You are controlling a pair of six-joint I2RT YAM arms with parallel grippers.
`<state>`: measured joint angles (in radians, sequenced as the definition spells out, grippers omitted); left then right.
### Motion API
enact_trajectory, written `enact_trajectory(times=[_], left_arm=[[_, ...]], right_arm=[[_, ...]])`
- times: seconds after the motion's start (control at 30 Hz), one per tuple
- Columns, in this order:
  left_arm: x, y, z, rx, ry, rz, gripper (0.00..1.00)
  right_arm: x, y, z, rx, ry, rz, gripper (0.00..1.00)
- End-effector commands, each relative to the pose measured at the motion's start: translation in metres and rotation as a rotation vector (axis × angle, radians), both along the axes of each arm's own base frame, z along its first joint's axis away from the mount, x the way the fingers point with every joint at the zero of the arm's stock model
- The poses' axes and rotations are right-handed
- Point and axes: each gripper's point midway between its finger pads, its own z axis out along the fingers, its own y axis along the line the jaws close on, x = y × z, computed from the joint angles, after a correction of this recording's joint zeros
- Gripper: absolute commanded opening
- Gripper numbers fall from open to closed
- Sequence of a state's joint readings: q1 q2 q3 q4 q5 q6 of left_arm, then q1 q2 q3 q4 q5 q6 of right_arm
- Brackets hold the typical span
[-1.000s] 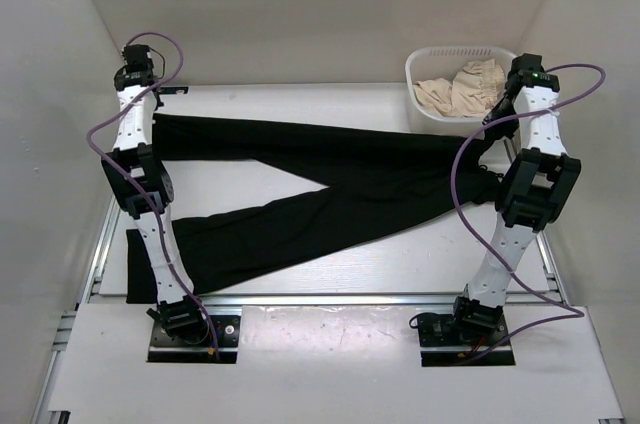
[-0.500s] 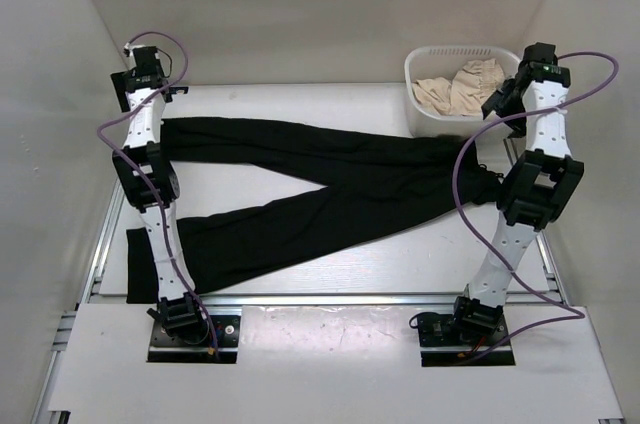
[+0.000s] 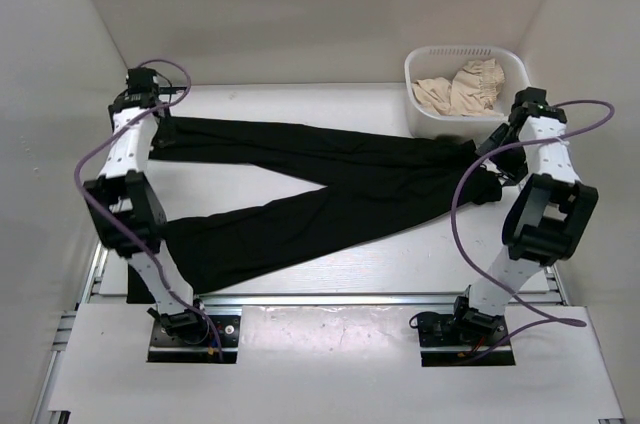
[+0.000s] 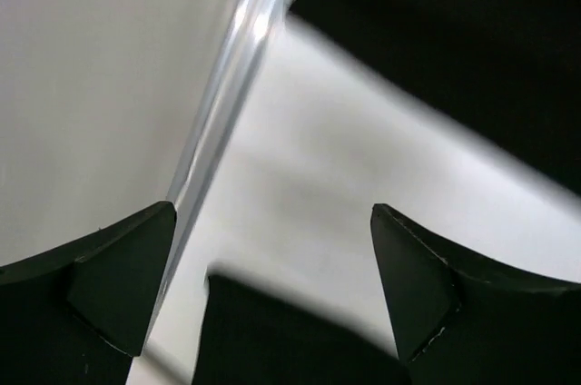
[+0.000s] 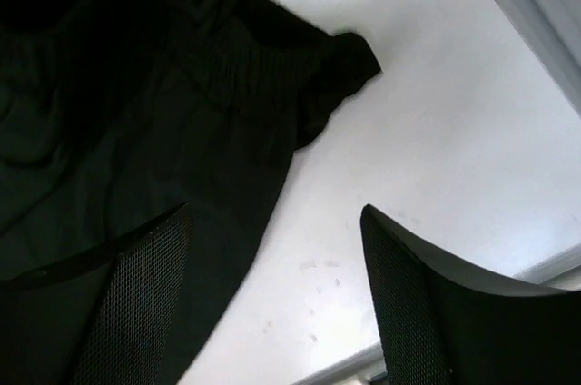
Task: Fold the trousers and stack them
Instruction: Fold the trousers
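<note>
left gripper and right gripper both spread wide, holding nothing, trousers flat on the table stretching between them, white basket just beyond the right one holds a beige garment

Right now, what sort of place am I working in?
Probably a lab test cell, not a home: bare white walls box in the table, the left arm and right arm are bolted at its near edge, and the trousers lie spread out.
</note>
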<state>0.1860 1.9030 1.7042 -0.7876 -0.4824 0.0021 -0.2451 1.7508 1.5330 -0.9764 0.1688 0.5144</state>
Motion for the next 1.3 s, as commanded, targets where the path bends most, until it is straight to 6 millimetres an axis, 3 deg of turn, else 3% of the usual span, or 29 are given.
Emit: enact_trajectory(times=[0.0,0.13,0.17,0.2,0.27,0.3,0.33,0.37,0.43,0.5,0.53,0.57,0.73,0.8,0.87,0.93,0.97,1.0,1.07,1.17,1.23,1.27], left_arm=[[-0.098,-0.027,-0.028,-0.141,0.245,-0.026,1.00],[-0.179,-0.026,-0.061,-0.184,0.373,0.043,1.00],[-0.216,-0.031,-0.086,-0.204,0.476,0.063,1.00],[-0.232,-0.032,-0.095,-0.207,0.509,0.078,1.00],[-0.265,-0.033,-0.118,-0.196,0.584,0.105,1.00],[-0.273,-0.030,-0.124,-0.192,0.593,0.125,1.00],[-0.277,-0.027,-0.128,-0.183,0.594,0.138,1.00],[-0.281,-0.022,-0.135,-0.158,0.597,0.157,1.00],[-0.281,-0.018,-0.141,-0.152,0.594,0.172,1.00],[-0.274,-0.012,-0.149,-0.150,0.575,0.186,1.00],[-0.270,-0.007,-0.151,-0.150,0.557,0.200,1.00],[-0.272,-0.004,-0.158,-0.147,0.579,0.214,1.00],[-0.241,0.036,-0.167,-0.077,0.544,0.293,1.00],[-0.234,0.045,-0.173,-0.075,0.562,0.306,1.00],[-0.217,0.058,-0.165,-0.053,0.519,0.323,1.00],[-0.206,0.064,-0.161,-0.046,0.494,0.325,1.00],[-0.206,0.064,-0.160,-0.046,0.494,0.325,1.00],[-0.206,0.064,-0.160,-0.046,0.494,0.325,1.00],[-0.206,0.061,-0.154,-0.057,0.483,0.320,1.00],[-0.190,0.052,-0.127,-0.110,0.417,0.279,1.00],[-0.167,0.043,-0.099,-0.131,0.345,0.230,1.00],[-0.143,0.043,-0.078,-0.162,0.268,0.203,1.00]], right_arm=[[0.028,-0.005,-0.024,0.026,-0.040,-0.061,0.77],[0.035,-0.008,-0.050,0.030,-0.004,-0.096,0.73],[0.032,-0.009,-0.061,0.026,0.021,-0.114,0.71],[0.030,-0.008,-0.067,0.027,0.027,-0.115,0.69],[0.026,-0.009,-0.078,0.021,0.046,-0.130,0.48],[0.021,-0.010,-0.085,0.015,0.059,-0.145,0.37],[0.016,-0.015,-0.090,0.007,0.079,-0.158,0.13],[0.012,-0.016,-0.091,-0.001,0.095,-0.160,0.04],[-0.001,-0.015,-0.090,-0.012,0.115,-0.154,0.00],[-0.013,-0.015,-0.074,-0.016,0.090,-0.164,0.00],[-0.031,-0.010,-0.079,-0.011,0.117,-0.163,0.00],[-0.040,-0.008,-0.063,-0.006,0.082,-0.161,0.00],[-0.115,0.008,-0.043,0.059,0.092,-0.208,0.00],[-0.150,0.010,-0.053,0.090,0.139,-0.271,0.00],[-0.177,0.017,-0.055,0.122,0.152,-0.322,0.00],[-0.195,0.010,-0.052,0.099,0.146,-0.381,0.08],[-0.202,0.008,-0.050,0.084,0.162,-0.395,0.18],[-0.210,0.006,-0.053,0.063,0.191,-0.401,0.48],[-0.209,0.006,-0.049,0.060,0.183,-0.401,0.66],[-0.199,0.003,-0.038,0.057,0.132,-0.411,0.69],[-0.183,-0.007,-0.020,0.035,0.074,-0.398,0.69],[-0.175,-0.006,-0.012,0.026,0.047,-0.372,0.69]])
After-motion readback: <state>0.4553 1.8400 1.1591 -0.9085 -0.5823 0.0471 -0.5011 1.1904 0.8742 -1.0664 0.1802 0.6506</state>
